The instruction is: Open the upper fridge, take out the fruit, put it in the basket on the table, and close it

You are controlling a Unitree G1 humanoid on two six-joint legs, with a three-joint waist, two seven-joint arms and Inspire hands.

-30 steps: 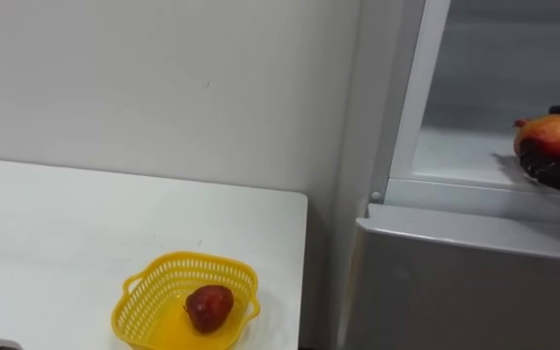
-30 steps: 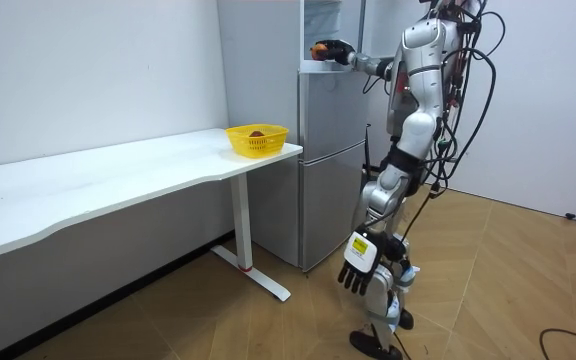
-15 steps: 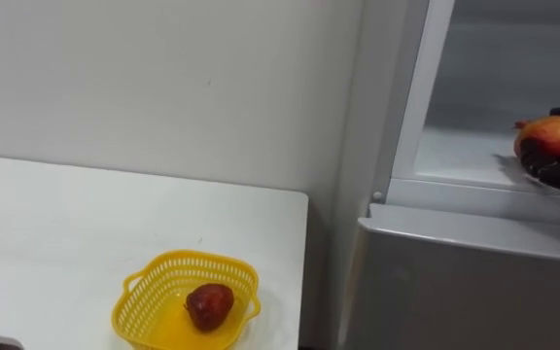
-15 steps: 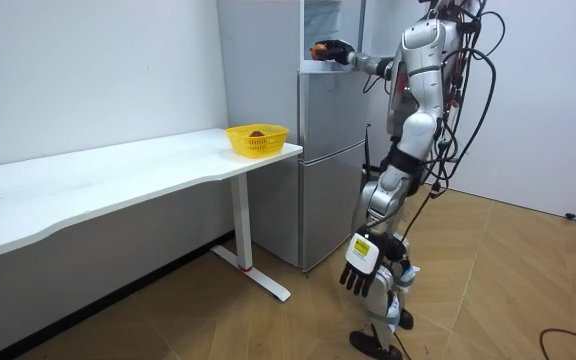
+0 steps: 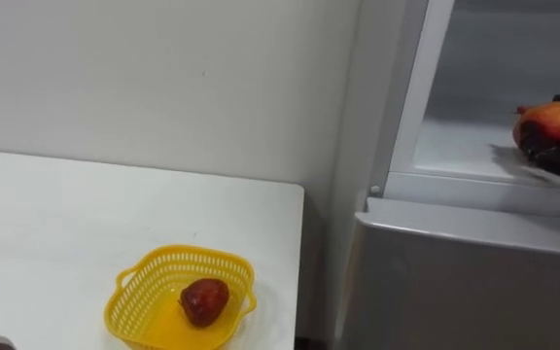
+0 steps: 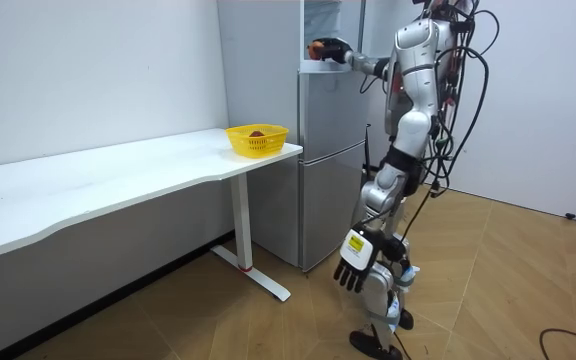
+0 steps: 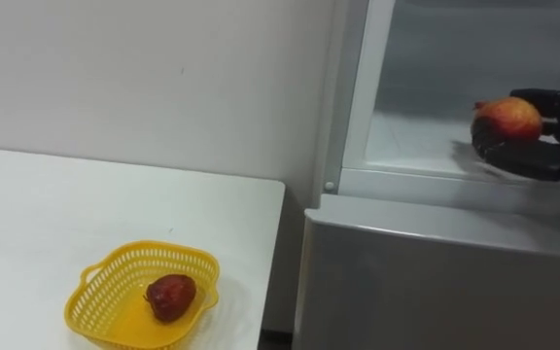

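- Right hand [image 7: 535, 156] is gripping the fruit [image 7: 507, 119] inside the upper fridge [image 7: 436, 262]: the retrieval step.
- Next, likely: drawing it out towards the basket [image 7: 100, 297].
- Left hand [image 6: 353, 270] is hanging, fingers loose.

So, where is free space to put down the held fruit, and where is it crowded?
White table: bare left of and behind the yellow basket, up to the wall. Basket: one dark red fruit, room beside it. Fridge shelf: bare left of the right hand, curled round the red-yellow fruit.

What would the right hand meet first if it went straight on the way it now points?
Probably the fridge's inner wall: the right hand, curled round the fruit, points deeper inside; depth is unclear.
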